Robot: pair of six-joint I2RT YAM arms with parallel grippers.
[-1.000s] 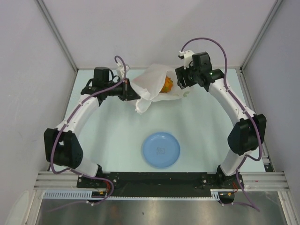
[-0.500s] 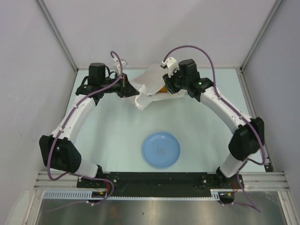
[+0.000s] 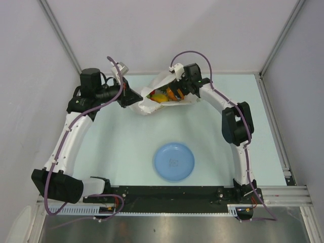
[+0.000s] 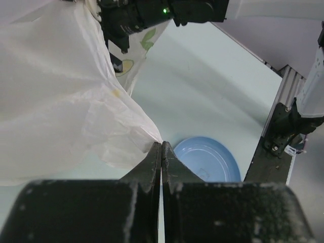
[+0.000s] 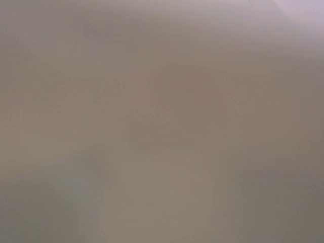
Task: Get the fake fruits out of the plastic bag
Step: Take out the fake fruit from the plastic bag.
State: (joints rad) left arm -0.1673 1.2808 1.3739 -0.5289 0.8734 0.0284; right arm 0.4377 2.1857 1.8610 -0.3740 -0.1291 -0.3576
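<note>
1. Left arm (image 3: 68, 136) runs up the left side of the worktop (image 3: 126, 147) and bends in toward the far edge.
2. Left claw (image 3: 126, 98) is clenched on the left rim of the plastic bag (image 3: 144, 105). In the left wrist view the fingers (image 4: 152, 164) are pressed together, with a pinch of thin white film caught at their tips.
3. The plastic bag lies near the middle of the far edge, crumpled. Its mouth is pulled open between the two arms. The film stretches up and away from the left claw (image 4: 161, 152) across the left wrist view (image 4: 61, 101).
4. The fake fruits (image 3: 162, 97) sit inside the open bag. Yellow-orange pieces show through the mouth, with a red bit just to their left and a small green spot at the left lip. Single shapes are too small to sort out.
5. Right claw (image 3: 176, 91) is at the right side of the bag mouth, just beside the fruits. It is parted. The right wrist view is only a grey-brown blur.
6. Right arm (image 3: 235, 121) reaches from the near right corner up to the far edge. Its black wrist with a green light (image 4: 164, 10) shows at the top of the left wrist view, against the bag.
7. The light-blue plate (image 3: 173, 162) sits near the middle of the near edge, well apart from the bag. It also shows past the clenched fingers (image 4: 207, 159).
</note>
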